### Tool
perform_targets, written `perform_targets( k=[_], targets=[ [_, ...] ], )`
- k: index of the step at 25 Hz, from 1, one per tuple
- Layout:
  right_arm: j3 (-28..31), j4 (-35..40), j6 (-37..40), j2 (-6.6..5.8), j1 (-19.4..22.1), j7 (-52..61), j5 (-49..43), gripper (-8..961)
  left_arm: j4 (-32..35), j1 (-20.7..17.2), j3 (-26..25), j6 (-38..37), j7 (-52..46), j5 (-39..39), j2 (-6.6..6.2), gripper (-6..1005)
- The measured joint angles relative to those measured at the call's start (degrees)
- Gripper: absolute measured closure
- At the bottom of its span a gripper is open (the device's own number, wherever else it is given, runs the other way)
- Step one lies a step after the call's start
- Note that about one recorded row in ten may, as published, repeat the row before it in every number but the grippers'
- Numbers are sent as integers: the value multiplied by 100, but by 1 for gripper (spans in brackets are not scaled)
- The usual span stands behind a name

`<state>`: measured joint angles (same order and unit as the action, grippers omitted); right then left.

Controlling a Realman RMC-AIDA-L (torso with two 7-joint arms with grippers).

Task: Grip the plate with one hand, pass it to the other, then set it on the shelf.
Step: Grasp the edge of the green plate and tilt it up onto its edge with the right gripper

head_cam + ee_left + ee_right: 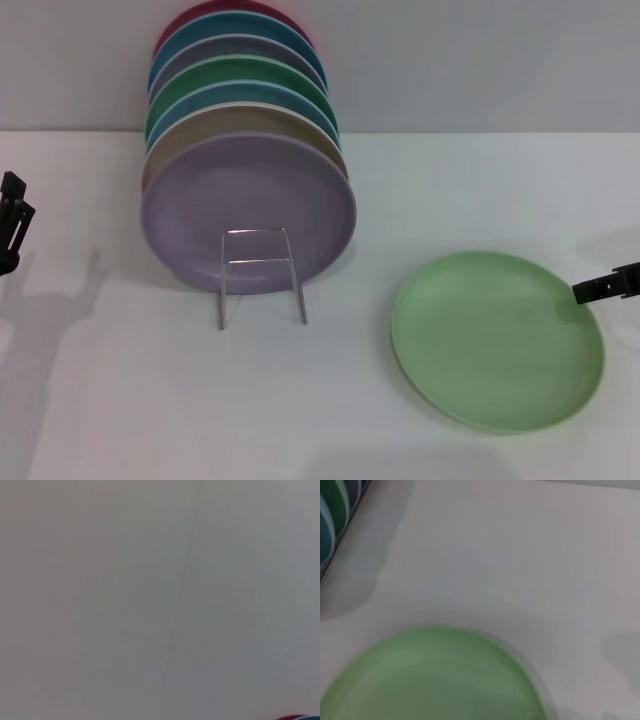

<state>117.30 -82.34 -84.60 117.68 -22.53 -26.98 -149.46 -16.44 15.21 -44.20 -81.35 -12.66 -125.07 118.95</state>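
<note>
The pale mint-green plate (497, 338) lies flat on the white table at the right front; it also fills the lower part of the right wrist view (435, 677). My right gripper (606, 285) reaches in from the right edge, its black finger tip over the plate's right rim. My left gripper (12, 222) hangs at the far left edge, above the table and away from everything. The wire shelf (260, 272) stands at centre left, its front loop before a lavender plate (245, 215).
Several coloured plates (240, 90) stand on edge in the shelf behind the lavender one, up to a red one at the back. A pale wall rises behind the table. The left wrist view shows mostly blank wall, with the edges of two plates in the bottom right corner.
</note>
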Motion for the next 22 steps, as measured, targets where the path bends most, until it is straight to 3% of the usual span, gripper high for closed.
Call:
perform_targets(
  k=[22],
  targets=[
    [171, 1012, 245, -17, -292, -165, -83, 271, 1, 44, 0, 5, 0, 0, -4, 137]
  ],
)
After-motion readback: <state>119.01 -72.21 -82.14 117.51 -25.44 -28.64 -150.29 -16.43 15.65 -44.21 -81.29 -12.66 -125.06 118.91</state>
